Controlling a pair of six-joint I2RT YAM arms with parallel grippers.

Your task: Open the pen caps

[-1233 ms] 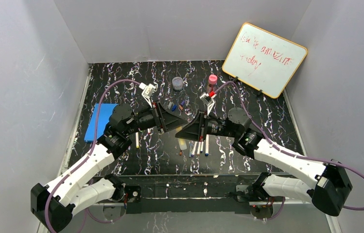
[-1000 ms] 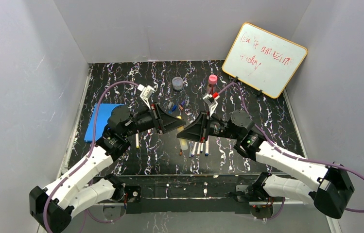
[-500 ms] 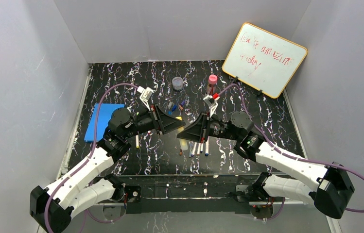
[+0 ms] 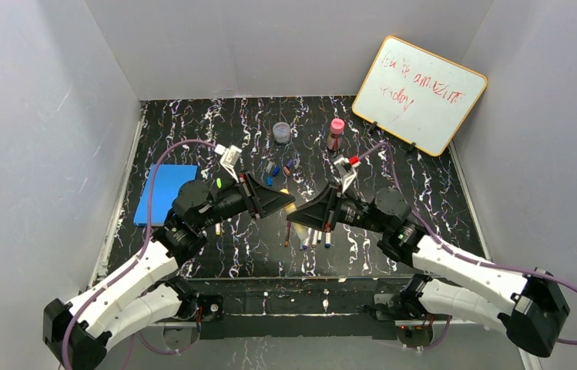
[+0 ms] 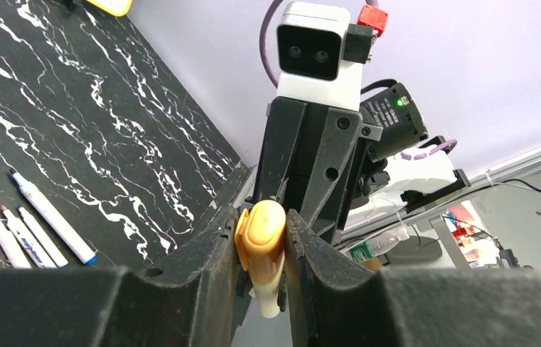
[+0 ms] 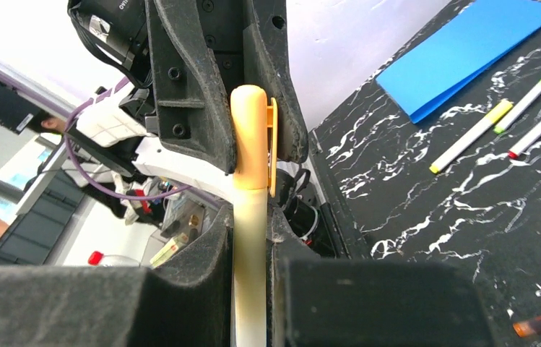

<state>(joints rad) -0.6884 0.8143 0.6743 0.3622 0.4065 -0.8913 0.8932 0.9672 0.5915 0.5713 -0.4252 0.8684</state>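
Black marbled surface [image 4: 192, 123] | left end effector [image 5: 261, 220] clamps stubby orange plastic cap [image 6: 250, 137] | right end effector [image 6: 250, 230] grips pale yellow highlighter barrel [image 6: 250, 303] | pull crooked, you lose the barrel.

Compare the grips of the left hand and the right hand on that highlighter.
The left hand is shut on the orange cap; the right hand is shut on the pale yellow barrel. The left hand reaches in from the left, the right hand from the right, so they face each other tip to tip. Shared: both clamp the same highlighter, and its cap is not yet off.
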